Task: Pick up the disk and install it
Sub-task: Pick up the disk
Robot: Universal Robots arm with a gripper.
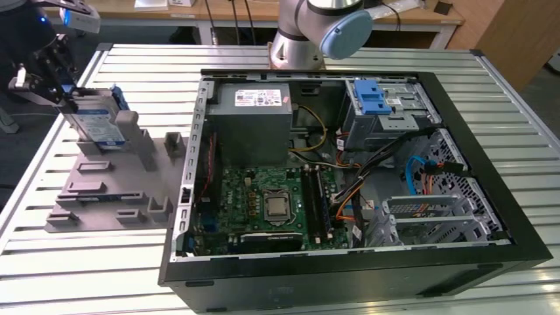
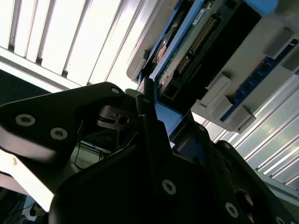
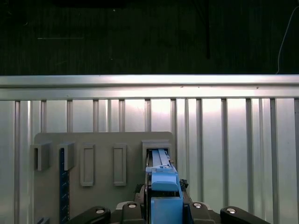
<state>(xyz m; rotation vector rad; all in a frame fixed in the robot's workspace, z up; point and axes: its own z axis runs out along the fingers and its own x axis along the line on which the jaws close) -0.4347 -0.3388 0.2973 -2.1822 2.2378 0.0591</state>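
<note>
The hand [image 1: 68, 98] is closed narrowly on the disk [image 1: 98, 121], gripping its upper end by the blue carrier. In the first wrist view the carrier sits squarely between the two sides of the hand [image 3: 163, 205]. In the second wrist view one finger [image 2: 148, 126] lies flat against the carrier's edge.

The disk stands on edge, its lower end seated in a pocket [image 3: 159, 150] of the grey holder [image 1: 105, 190]. The holder lies on the slatted desk [image 1: 88, 262] near the edge at the exterior view's left. Whether the disk has begun to rise out of the pocket I cannot tell.

Further toward the exterior view's right, the open computer case [image 1: 490, 216] takes up the middle of the desk. It shows the power supply [image 1: 254, 125] and motherboard [image 1: 262, 203], then the drive cage [image 1: 398, 121] with its blue latch [image 1: 374, 102] at the far-right corner.

The step in hand looks like freeing the disk from the holder. To do it well, the pull should run straight along the pocket's walls, with no tilt. A skewed pull would likely bind the carrier or drag the holder. The grip should bear on the plastic frame, not the circuit-board face.
</note>
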